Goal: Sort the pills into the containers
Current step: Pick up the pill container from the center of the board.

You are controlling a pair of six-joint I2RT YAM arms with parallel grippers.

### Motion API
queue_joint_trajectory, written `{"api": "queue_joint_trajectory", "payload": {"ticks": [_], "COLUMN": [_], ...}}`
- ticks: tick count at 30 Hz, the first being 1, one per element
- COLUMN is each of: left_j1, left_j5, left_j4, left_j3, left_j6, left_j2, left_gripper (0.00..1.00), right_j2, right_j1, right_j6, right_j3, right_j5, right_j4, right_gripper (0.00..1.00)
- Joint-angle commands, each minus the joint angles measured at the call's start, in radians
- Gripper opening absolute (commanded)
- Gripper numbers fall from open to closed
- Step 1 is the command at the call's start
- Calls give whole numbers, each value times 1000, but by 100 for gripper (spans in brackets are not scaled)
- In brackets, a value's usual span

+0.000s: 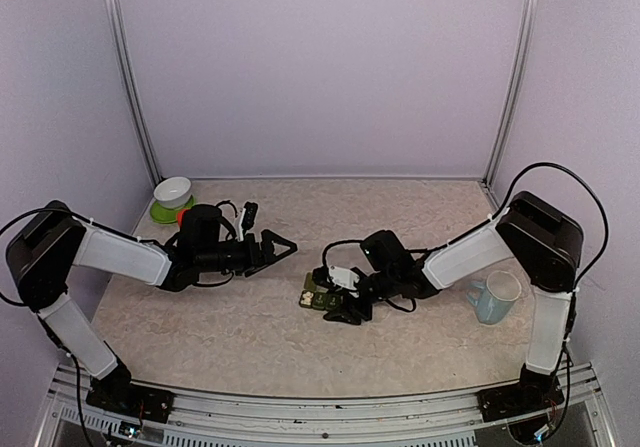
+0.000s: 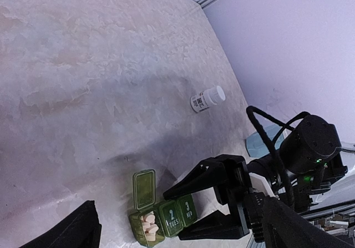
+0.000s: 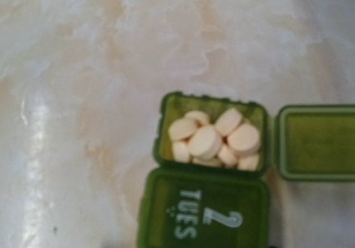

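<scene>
The containers point(image 1: 318, 293) are a dark green strip lying mid-table. Its end compartment is open, the lid point(image 2: 143, 188) folded back, and several pale round pills point(image 3: 213, 138) fill it. The two other lids, marked "2 TUES" point(image 3: 205, 210) and "3 WED" point(image 2: 188, 210), are closed. My right gripper point(image 1: 345, 302) straddles the strip at the "3 WED" end. One black finger point(image 2: 205, 178) lies along one long side and the other along the opposite side, both closing on it. My left gripper point(image 1: 283, 247) hovers open and empty to the left of the strip, apart from it.
A white pill bottle point(image 2: 208, 99) stands upright further along the table. A pale blue mug point(image 1: 495, 297) stands at the right by the right arm. A white bowl point(image 1: 172, 191) sits on a green saucer in the back left corner. Lilac walls enclose the table.
</scene>
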Motion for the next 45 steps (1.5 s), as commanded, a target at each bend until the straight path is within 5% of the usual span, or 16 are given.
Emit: {"api": "queue_joint_trajectory", "payload": {"ticks": [1, 15, 45], "left_j1": [7, 13, 39], "left_j5": [17, 10, 155], "left_j4": [29, 22, -56], "left_j3": [-7, -14, 87], "left_j6": [13, 9, -256], "left_j2": [-26, -23, 145], "left_gripper": [99, 99, 99], "right_j2": [23, 11, -284], "right_j1": [14, 26, 157], "right_j6": [17, 45, -18], "right_j3": [13, -2, -117], "right_j5": [21, 29, 344], "right_j4": [67, 93, 112], "right_gripper": [60, 38, 30]}}
